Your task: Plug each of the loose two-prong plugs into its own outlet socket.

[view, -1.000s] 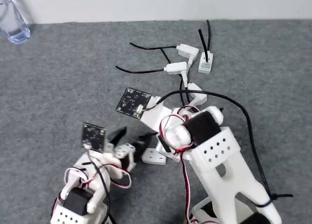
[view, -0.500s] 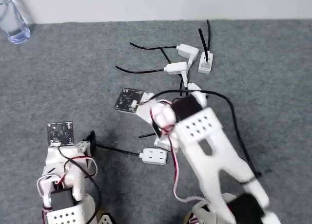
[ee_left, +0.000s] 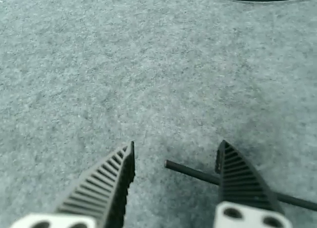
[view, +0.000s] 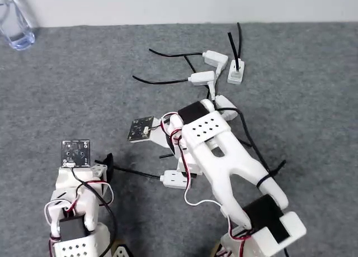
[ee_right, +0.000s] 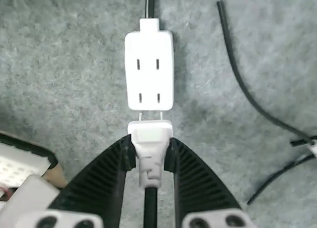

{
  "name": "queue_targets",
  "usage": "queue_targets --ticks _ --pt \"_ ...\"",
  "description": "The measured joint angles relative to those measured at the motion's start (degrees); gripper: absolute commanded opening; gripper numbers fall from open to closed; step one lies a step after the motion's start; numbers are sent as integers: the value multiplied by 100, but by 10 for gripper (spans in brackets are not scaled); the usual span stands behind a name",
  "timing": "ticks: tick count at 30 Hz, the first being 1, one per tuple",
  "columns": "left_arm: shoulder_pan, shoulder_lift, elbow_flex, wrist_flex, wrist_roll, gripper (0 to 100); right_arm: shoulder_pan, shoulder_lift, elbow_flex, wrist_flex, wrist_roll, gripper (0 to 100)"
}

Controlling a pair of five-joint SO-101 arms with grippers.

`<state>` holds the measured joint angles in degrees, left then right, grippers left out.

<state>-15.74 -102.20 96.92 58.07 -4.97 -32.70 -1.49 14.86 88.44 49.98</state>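
At the middle of the grey, felt-like desk (view: 67, 89), a white rectangular outlet block (ee_right: 148, 72) is seen lying flat, two pairs of slots on its upper face left unfilled. A white two-prong plug (ee_right: 150, 133) is gripped by the right pincer (ee_right: 149, 142), whose black ribbed fingers (ee_right: 121, 161) are pressed against both of the plug's sides. The plug is lined up with the block's short end, and its two thin prongs are brought right up to that end; whether they are seated in a socket cannot be told. In the high view the block (view: 176, 180) is found just beside the white right arm (view: 224, 156), which is stretched over it.

A thin black cord (view: 134, 172) is led from the block toward the left arm (view: 78, 195). The left pincer (ee_left: 177, 146) is held wide apart just above the desk with nothing gripped; the cord's free end (ee_left: 190, 171) is seen lying between its fingers, and the cord runs close past one of them.

At the far side of the desk, further white plugs with black leads (view: 202, 77) are scattered near one another. A clear glass vessel (view: 14, 28) is placed at the far corner.
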Motion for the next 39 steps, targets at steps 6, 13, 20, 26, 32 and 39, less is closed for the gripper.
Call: queue_targets --ticks 6,13,20,26,32,39 --pt "0 0 0 0 0 254 -53 0 18 -264 26 8" --pt "0 0 0 0 0 254 -264 0 325 -404 -149 8" --pt "0 0 0 0 0 254 -255 0 545 -422 -176 8" --pt "0 0 0 0 0 254 -255 -9 668 -624 -176 8" --pt "0 0 0 0 0 254 -237 -26 747 -747 -114 8" --pt "0 0 0 0 0 254 -237 -26 747 -747 -97 8"
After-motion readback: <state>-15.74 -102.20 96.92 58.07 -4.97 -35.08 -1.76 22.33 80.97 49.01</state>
